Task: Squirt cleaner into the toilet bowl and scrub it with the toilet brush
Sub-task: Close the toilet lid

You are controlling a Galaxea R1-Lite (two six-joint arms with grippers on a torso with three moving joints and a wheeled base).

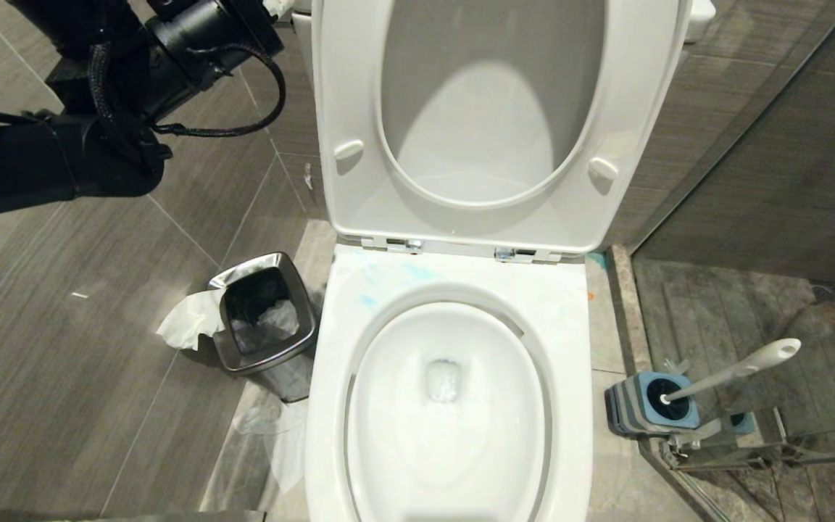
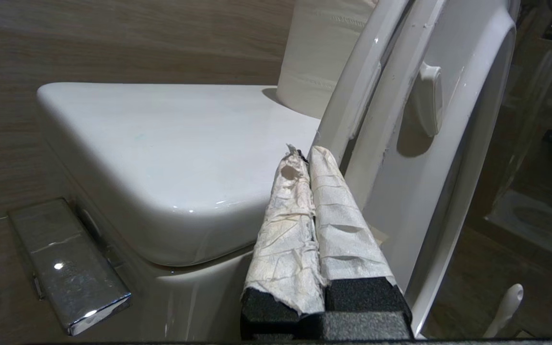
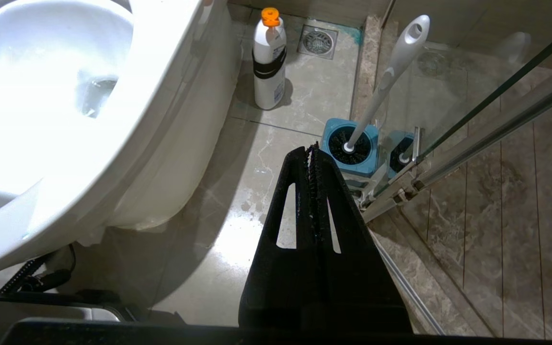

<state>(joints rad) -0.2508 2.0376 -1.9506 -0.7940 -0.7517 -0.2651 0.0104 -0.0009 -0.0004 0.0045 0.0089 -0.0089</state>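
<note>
The white toilet bowl (image 1: 403,442) fills the lower middle of the head view, with seat and lid (image 1: 475,210) raised. Thin blue smears of cleaner (image 1: 388,279) mark the rim's back left. To the right of the toilet, the toilet brush (image 1: 740,368) stands slanted in its blue-and-grey holder (image 1: 646,409). My left gripper (image 2: 304,155), its fingers wrapped in white paper, is shut on nothing, up beside the raised seat's edge and the tank (image 2: 161,143). My right gripper (image 3: 310,149) is shut and empty, well above the floor in front of the holder (image 3: 351,149).
A steel waste bin (image 1: 265,315) with tissue beside it stands left of the toilet. A white bottle with an orange cap (image 3: 269,57) stands on the floor behind the bowl, near a drain. A glass shower door and its rail (image 3: 472,134) run close to the brush. A chrome flush lever (image 2: 72,273) sits on the tank's side.
</note>
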